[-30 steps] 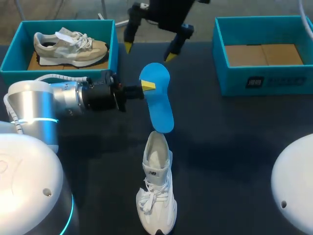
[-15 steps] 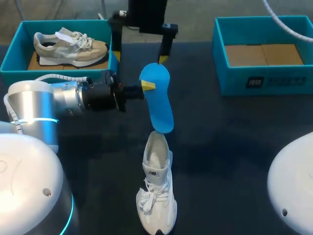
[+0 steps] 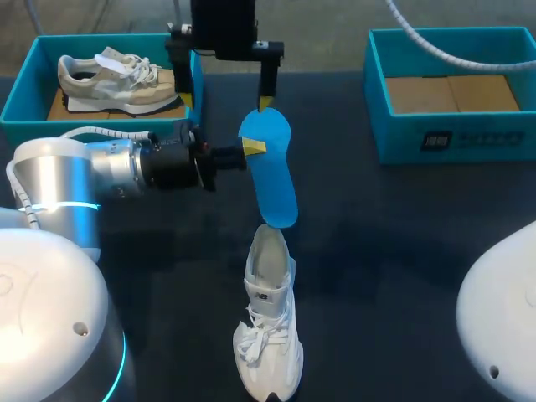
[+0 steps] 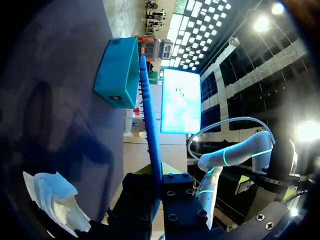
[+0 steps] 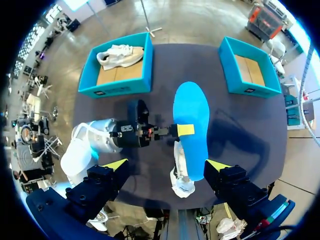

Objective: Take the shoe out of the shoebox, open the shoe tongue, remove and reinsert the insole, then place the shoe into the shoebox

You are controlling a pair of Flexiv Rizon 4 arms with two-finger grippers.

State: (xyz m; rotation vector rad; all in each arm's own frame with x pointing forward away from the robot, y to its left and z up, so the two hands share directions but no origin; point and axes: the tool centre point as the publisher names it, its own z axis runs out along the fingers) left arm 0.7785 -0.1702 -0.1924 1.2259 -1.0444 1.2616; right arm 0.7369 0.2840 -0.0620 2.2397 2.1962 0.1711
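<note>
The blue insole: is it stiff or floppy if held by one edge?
Probably stiff: the left gripper pinches the blue insole at one edge, yet it shows no droop. Likely light and thin: edge-on in the left wrist view it is a slim, nearly straight line.

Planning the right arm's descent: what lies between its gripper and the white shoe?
The blue insole, held by the left gripper, in the head view.

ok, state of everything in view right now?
left gripper: shut on the blue insole.
blue insole: held off the table, its near end in line with the white shoe's heel in the head view.
right gripper: open, over the insole's far end.
white shoe: upright on the table, laced.
left shoebox: open, beige shoe inside.
right shoebox: open, no shoe inside.
</note>
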